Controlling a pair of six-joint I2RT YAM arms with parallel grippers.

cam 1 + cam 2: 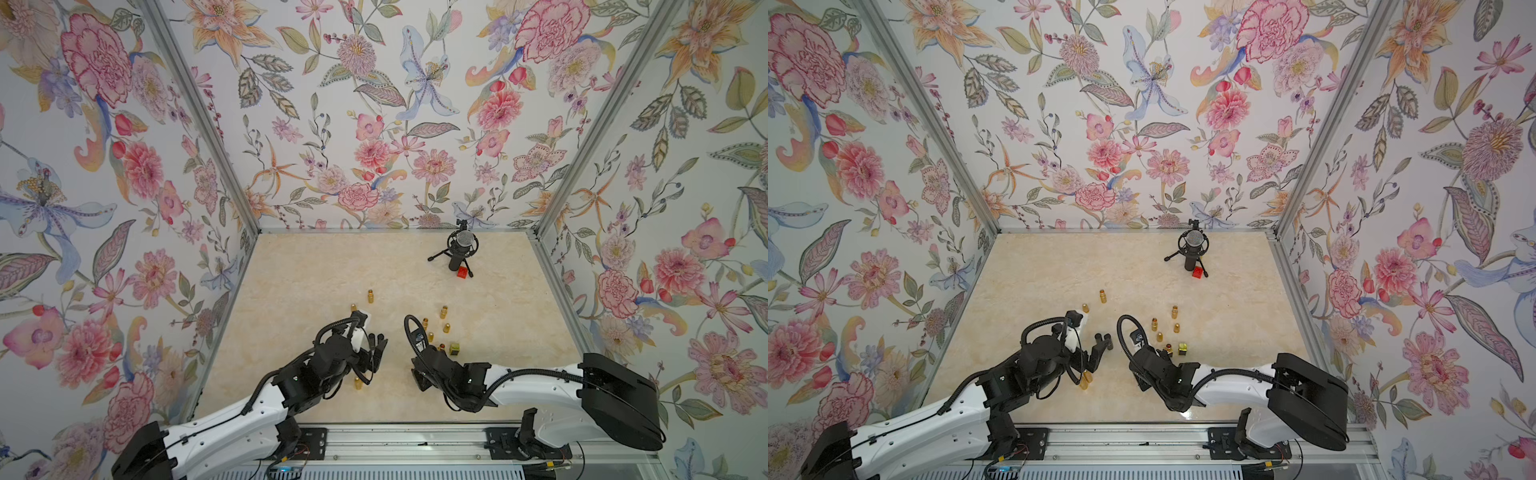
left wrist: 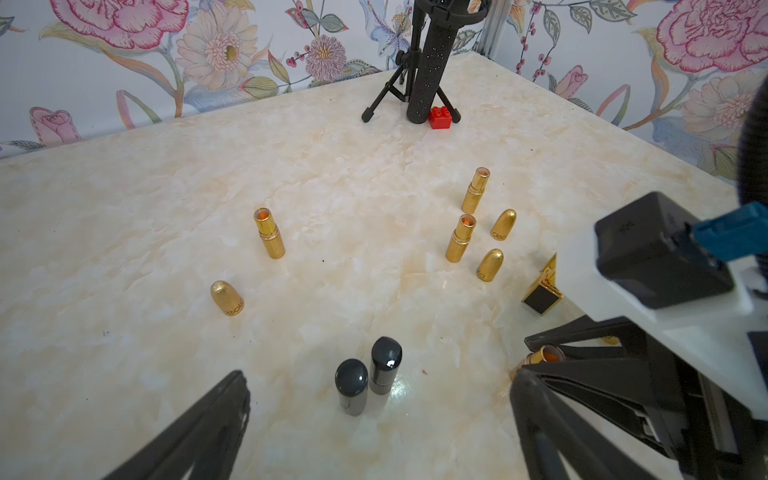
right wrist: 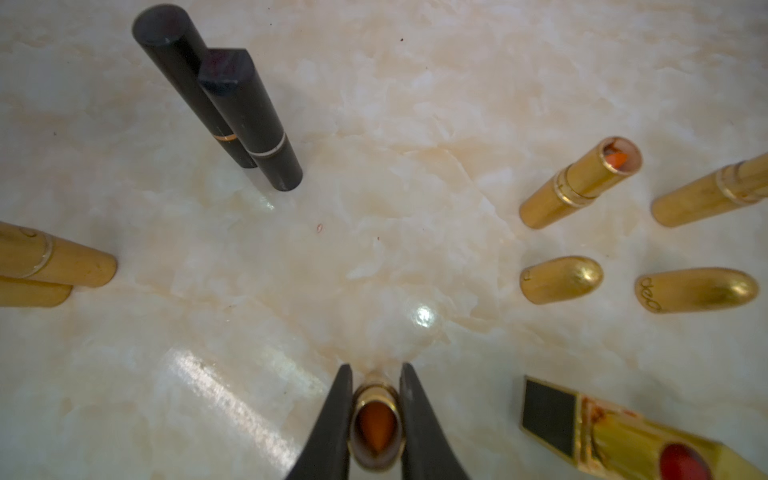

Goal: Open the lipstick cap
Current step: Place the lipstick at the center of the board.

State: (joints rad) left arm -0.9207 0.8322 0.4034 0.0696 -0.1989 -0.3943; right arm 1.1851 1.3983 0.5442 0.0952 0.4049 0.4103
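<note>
A gold metal lipstick tube (image 3: 376, 428), uncapped, shows its orange stick inside a bright rim. It stands clamped in the closed jaws of the right gripper (image 3: 375, 368), with one black finger pressed to each side. The tube's long axis runs close to vertical, open end up toward the wrist camera and foot down at the cream marble-patterned bench (image 3: 374, 166). Whether the foot actually rests on the surface cannot be told. The tube is in the front half of the bench, about midway between the left and right edges, and is hidden under the arm in both top views.

Just beside it, toward the back edge, are a square gold piece with a black face (image 3: 548, 411) and a gold tube showing red (image 3: 681, 461). Farther back stand two open gold lipsticks (image 2: 461, 239) and two bullet-shaped gold caps (image 2: 490, 264). Toward the left edge, two capped black lipstick tubes (image 2: 368, 382) stand upright and touching, in front of the left gripper (image 1: 377, 351), whose jaws are spread wide and hold nothing. A black microphone on a tripod (image 1: 459, 249) and a red toy brick (image 1: 462, 273) stand near the back edge.
</note>
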